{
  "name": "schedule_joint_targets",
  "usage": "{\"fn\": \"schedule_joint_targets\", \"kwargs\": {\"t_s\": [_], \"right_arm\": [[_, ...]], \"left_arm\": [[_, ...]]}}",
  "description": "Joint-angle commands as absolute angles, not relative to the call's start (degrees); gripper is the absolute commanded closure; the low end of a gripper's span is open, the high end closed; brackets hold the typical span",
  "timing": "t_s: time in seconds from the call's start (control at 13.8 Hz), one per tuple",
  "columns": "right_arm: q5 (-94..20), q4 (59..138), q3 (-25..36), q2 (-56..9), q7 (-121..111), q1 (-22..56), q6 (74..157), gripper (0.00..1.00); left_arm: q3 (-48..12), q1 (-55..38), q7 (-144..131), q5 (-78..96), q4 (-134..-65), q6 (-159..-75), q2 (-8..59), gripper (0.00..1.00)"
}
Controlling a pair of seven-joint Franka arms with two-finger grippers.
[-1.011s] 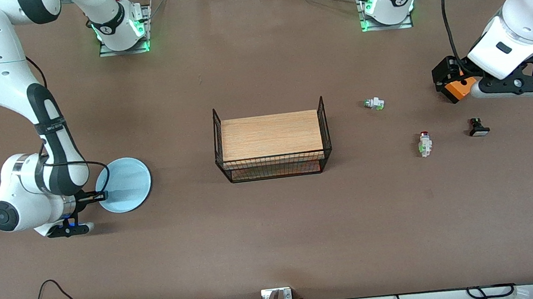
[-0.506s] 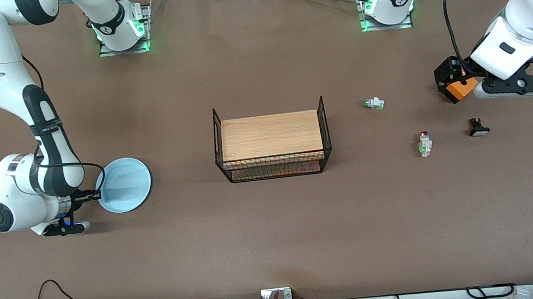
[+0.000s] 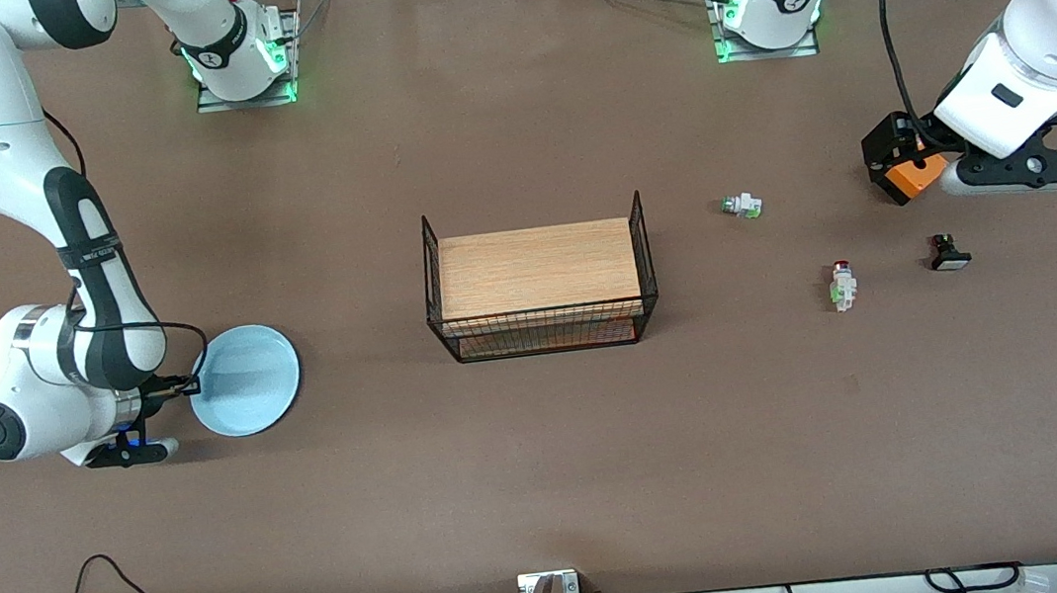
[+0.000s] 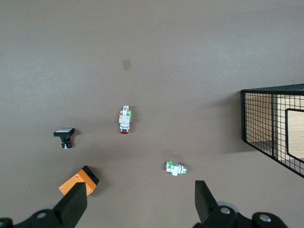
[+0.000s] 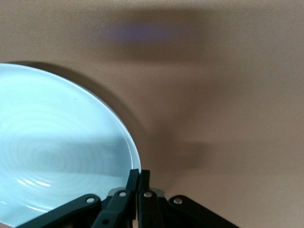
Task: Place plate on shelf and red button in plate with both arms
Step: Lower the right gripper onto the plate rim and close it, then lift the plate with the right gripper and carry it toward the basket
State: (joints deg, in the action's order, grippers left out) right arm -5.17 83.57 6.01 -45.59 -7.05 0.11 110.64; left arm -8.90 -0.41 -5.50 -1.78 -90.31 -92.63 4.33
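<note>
The pale blue plate [image 3: 245, 379] lies toward the right arm's end of the table. My right gripper [image 3: 190, 383] is shut on its rim; the right wrist view shows the fingers [image 5: 138, 178] pinching the edge of the plate [image 5: 52, 152]. The red button [image 3: 843, 285] lies on its side on the table toward the left arm's end, and also shows in the left wrist view [image 4: 124, 119]. My left gripper [image 3: 1022, 173] hovers open and empty over the table beside the buttons, its fingers [image 4: 76, 204] spread wide and holding nothing.
A wire basket [image 3: 429, 248] with a wooden board stands mid-table; it also shows in the left wrist view [image 4: 266, 118]. A white-and-green button [image 3: 741, 206] and a black square-faced button [image 3: 948, 253] lie near the red one.
The plate has shifted a little toward the front camera with the right gripper on its rim. The right arm moved slightly toward its end of the table. The left arm barely moved.
</note>
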Motion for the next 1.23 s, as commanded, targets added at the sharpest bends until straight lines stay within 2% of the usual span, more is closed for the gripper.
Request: {"fn": "schedule_joint_targets", "kwargs": {"t_s": [0.0, 0.14, 0.87, 1.16], "right_arm": [[-4.8, 82.4, 5.8, -45.6, -7.5, -0.3, 109.3, 1.0], [-5.1, 81.7, 5.8, -44.7, -7.0, -0.2, 104.5, 1.0], [-5.1, 66.6, 8.4, -43.9, -6.6, -0.1, 79.5, 1.0], [-5.2, 61.6, 8.0, -40.0, -2.9, 0.4, 68.8, 1.0]], "left_arm": [[-8.7, -0.2, -4.7, -1.8, -88.9, -91.4, 4.7, 0.0], [-8.8, -0.2, -4.7, -1.8, -88.9, -91.3, 4.7, 0.0], [-8.7, -0.2, -4.7, -1.8, -88.9, -91.4, 4.7, 0.0], [-8.8, -0.2, -4.7, -1.8, -88.9, -91.4, 4.7, 0.0]]}}
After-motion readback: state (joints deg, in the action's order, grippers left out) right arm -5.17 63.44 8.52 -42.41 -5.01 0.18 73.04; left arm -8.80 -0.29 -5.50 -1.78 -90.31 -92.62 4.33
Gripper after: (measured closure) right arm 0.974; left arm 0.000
